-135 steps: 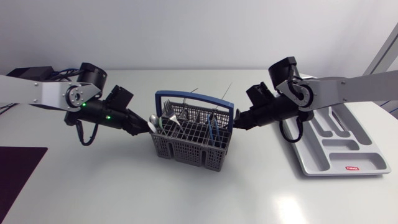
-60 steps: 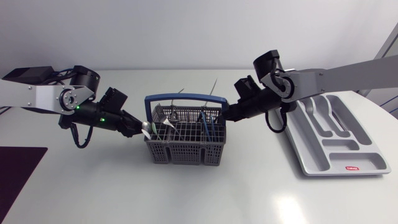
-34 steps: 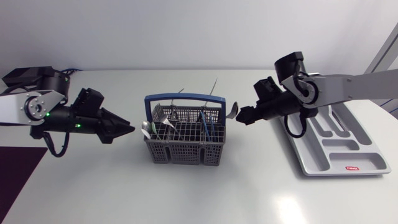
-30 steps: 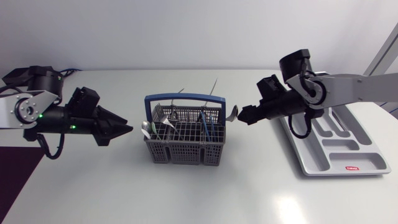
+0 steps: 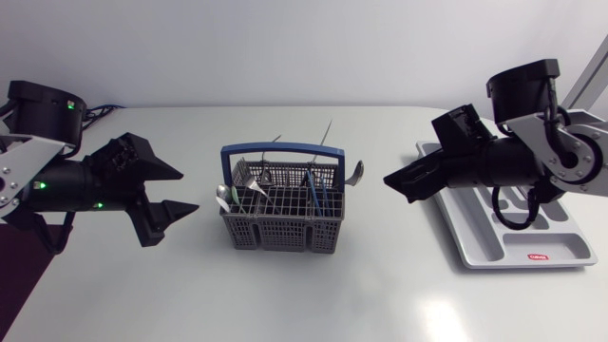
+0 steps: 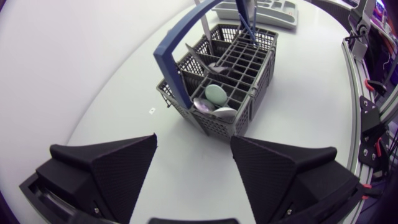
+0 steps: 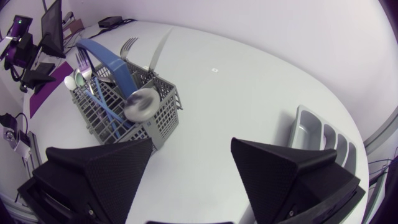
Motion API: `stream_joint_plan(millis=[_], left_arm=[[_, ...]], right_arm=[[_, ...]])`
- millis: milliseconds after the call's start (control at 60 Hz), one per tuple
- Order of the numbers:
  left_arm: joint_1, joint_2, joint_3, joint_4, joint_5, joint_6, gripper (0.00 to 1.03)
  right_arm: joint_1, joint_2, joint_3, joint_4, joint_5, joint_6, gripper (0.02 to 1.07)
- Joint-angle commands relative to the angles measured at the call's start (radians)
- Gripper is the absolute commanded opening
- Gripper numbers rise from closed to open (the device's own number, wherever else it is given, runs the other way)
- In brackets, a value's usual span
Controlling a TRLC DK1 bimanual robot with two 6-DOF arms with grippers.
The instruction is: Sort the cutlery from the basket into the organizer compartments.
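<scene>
White table [image 5: 380,294], grey plastic mesh basket with blue handle [image 5: 280,231] at its middle, cutlery [image 5: 255,180] standing inside, our left gripper [image 5: 190,190] and right gripper [image 5: 397,186] flanking it, fingers spread apart, grey compartmented organizer tray [image 5: 475,255] on the right side.

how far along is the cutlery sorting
Done: nothing visible; what shows of the organizer looks empty. In hand: nothing; the left gripper and right gripper are open and empty, clear of the basket. Left: all the cutlery seen is in the basket.
</scene>
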Motion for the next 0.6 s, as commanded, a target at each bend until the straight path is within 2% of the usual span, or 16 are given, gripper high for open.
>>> stream_joint_plan(millis=[0, 67, 150, 450, 583], left_arm=[[-0.045, -0.004, 0.056, -0.039, -0.034, 0.055, 0.88], [-0.064, -0.047, 0.021, -0.02, -0.034, 0.141, 0.88], [-0.091, -0.087, -0.011, 0.032, -0.049, 0.179, 0.88], [-0.15, -0.148, -0.059, 0.044, -0.05, 0.36, 0.88], [-0.191, -0.142, -0.039, 0.015, -0.077, 0.432, 0.87]], right_arm=[[0.038, -0.04, -0.023, -0.035, 0.004, -0.013, 0.95], [0.086, -0.058, -0.021, -0.072, 0.004, -0.024, 0.95], [0.139, -0.084, -0.024, -0.096, 0.018, -0.033, 0.95], [0.253, -0.116, -0.052, -0.119, 0.025, -0.031, 0.95], [0.291, -0.127, -0.056, -0.128, 0.025, -0.031, 0.95]])
